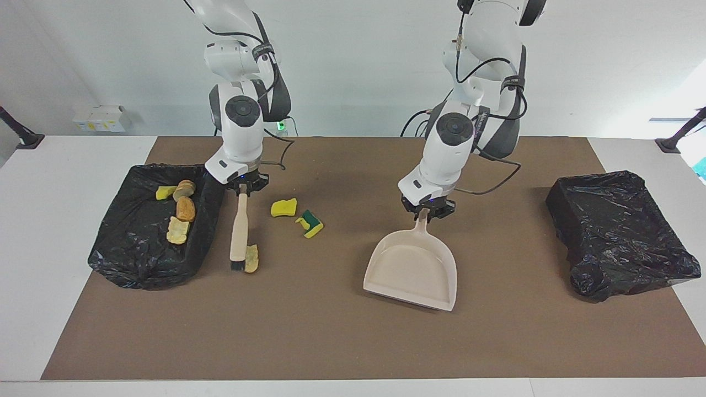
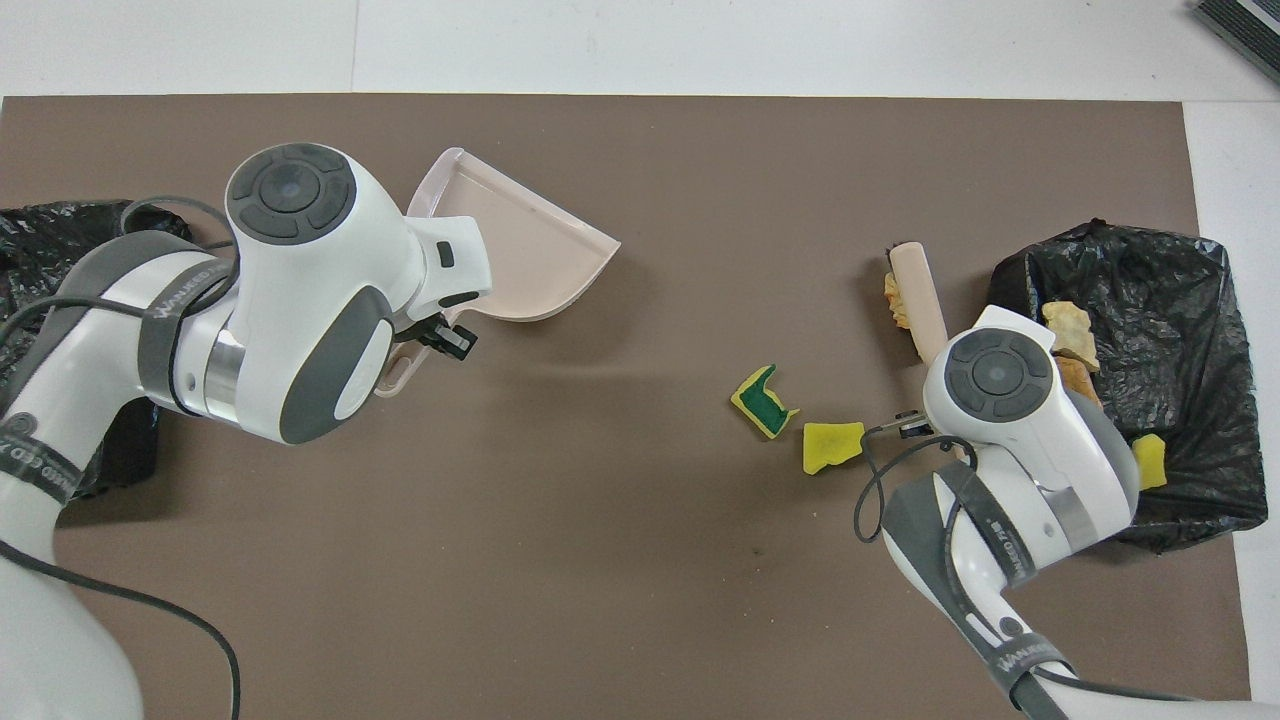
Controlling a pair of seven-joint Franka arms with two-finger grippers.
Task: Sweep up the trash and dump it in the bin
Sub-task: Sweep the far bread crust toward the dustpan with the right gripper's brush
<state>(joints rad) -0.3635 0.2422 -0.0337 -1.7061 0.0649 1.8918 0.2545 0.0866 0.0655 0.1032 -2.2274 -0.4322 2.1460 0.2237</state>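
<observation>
So the trash is split right now. Four scraps already sit in the black bin (image 1: 132, 259) at the right arm's end of the table: a yellow sponge chunk (image 1: 164, 192) and three bread pieces (image 1: 185, 209). Three are left on the brown mat (image 1: 342, 342): a crusty bread bit (image 1: 252, 258) touching the bristle end of the brush (image 1: 239, 234), a plain yellow sponge piece (image 1: 283, 207), and the green-layered sponge (image 1: 311, 223) just beside it, both a bit nearer the robots than the bread bit. I'd call it a bit over halfway, with nothing in the dustpan (image 1: 413, 270) yet.

The scraps look light and squishy, and the bread is golden and rough-edged, so I'd guess they slide easily.

The right gripper (image 1: 241, 187) has its fingers clamped on the brush handle, brush angled down onto the mat. The left gripper (image 1: 425, 212) is clamped on the dustpan handle; the pan sits mid-table, well apart from the scraps. A second bagged bin (image 1: 618, 231) sits at the left arm's end.
</observation>
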